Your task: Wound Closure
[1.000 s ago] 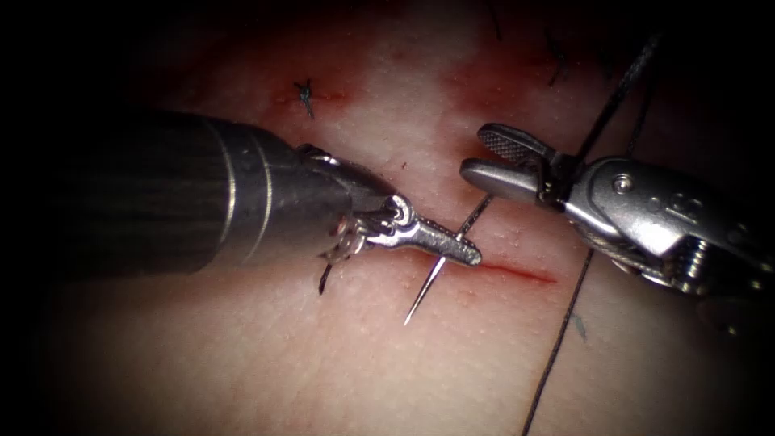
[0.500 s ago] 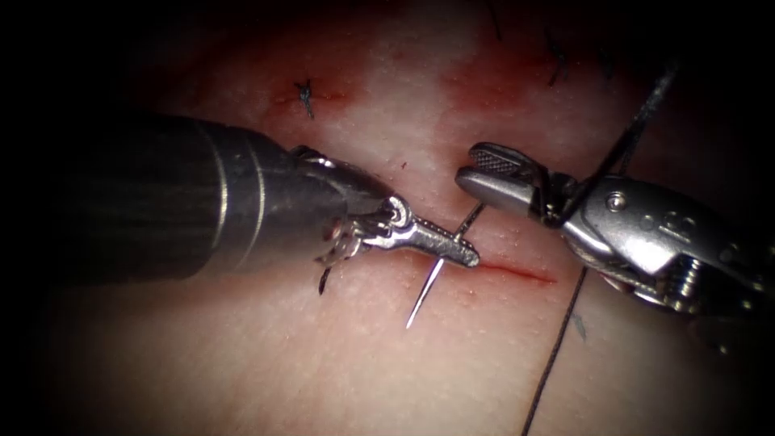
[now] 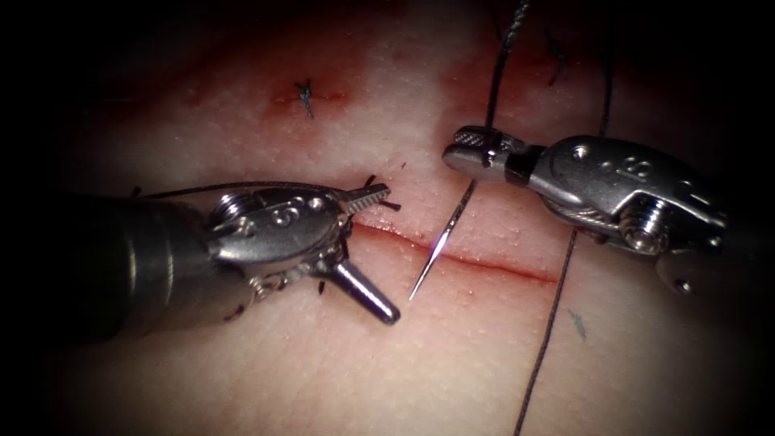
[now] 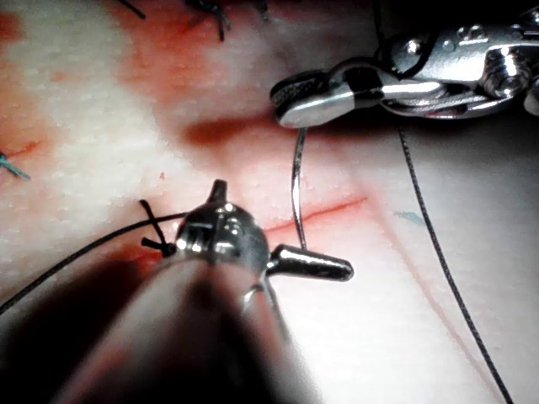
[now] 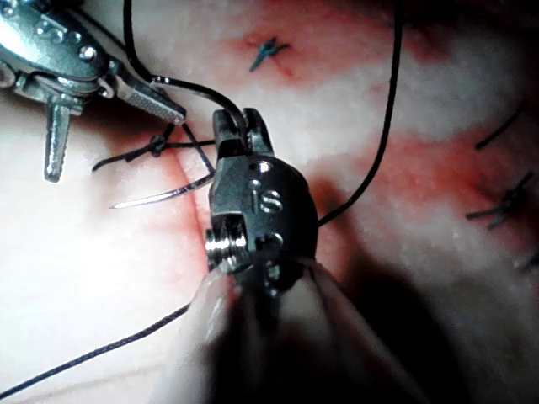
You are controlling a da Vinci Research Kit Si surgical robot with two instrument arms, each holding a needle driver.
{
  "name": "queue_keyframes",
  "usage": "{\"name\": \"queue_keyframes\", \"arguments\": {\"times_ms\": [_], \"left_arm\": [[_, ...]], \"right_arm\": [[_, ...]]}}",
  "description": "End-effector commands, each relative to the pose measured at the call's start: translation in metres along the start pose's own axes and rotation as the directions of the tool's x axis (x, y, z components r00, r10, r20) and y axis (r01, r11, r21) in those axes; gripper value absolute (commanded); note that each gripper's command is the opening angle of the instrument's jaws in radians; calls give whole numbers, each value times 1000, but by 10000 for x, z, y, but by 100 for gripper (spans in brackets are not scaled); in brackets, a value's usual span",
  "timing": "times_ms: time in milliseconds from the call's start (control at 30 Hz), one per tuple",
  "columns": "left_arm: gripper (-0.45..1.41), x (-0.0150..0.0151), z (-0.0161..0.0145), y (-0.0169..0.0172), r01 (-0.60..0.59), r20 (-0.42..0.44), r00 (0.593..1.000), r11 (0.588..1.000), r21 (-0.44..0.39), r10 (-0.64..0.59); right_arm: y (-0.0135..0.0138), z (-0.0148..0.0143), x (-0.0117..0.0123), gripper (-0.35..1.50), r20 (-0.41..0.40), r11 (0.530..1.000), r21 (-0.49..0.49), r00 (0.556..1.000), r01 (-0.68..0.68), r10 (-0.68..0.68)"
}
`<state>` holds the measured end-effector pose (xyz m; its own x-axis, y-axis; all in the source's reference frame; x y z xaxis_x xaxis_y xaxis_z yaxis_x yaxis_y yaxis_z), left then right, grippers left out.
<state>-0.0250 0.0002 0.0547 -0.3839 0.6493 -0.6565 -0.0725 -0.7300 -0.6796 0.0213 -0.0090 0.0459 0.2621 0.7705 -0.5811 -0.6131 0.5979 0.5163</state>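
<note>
My right steel tool (image 3: 468, 149) gripped the thin curved steel needle (image 3: 440, 240) near its tail, above the red cut (image 3: 492, 265); my left tool (image 3: 379, 242) gaped empty beside its tip; weak grip risked twisting

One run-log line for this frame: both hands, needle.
left hand: open, empty | right hand: shut on needle near its tail | needle tip free above cut, not in tissue

Left tool (image 3: 367, 246): dark grey shaft, silver wrist, serrated jaw faces. Right tool (image 3: 472, 149): polished steel clevis with screw heads (stamped digits, illegible), cross-hatched jaw pads.
</note>
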Motion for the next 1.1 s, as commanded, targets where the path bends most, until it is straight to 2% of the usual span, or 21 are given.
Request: {"name": "queue_keyframes", "arguments": {"times_ms": [33,200,267,333,467,633,867,967,1100], "left_arm": [[140,-6,10,-2,-16,13,1000,1000,20,16],[118,-30,23,-1,-107,94,991,984,145,94],[101,-46,31,-1,-126,134,985,980,152,106],[88,-57,38,-1,-131,148,983,982,137,110],[76,-59,45,3,-129,152,982,985,113,111],[74,-64,60,18,-133,196,974,986,98,112],[78,-89,88,27,-122,244,964,991,47,107],[79,-101,93,26,-91,267,961,995,50,74],[79,-114,87,12,-56,290,956,997,55,38]], "right_arm": [[3,10,-3,-35,-14,1000,-2,1000,7,-7],[13,18,-3,-35,-94,998,-23,994,61,-63],[17,24,-2,-35,-155,981,-53,969,188,-194],[19,25,0,-35,-166,946,-82,931,315,-324],[23,25,4,-35,-168,887,-119,872,446,-461],[36,31,9,-35,-198,886,-144,864,441,-462],[38,38,12,-35,-212,886,-163,862,433,-460],[37,41,14,-35,-221,884,-171,858,435,-465],[39,46,14,-35,-220,857,-194,831,477,-512]]}}
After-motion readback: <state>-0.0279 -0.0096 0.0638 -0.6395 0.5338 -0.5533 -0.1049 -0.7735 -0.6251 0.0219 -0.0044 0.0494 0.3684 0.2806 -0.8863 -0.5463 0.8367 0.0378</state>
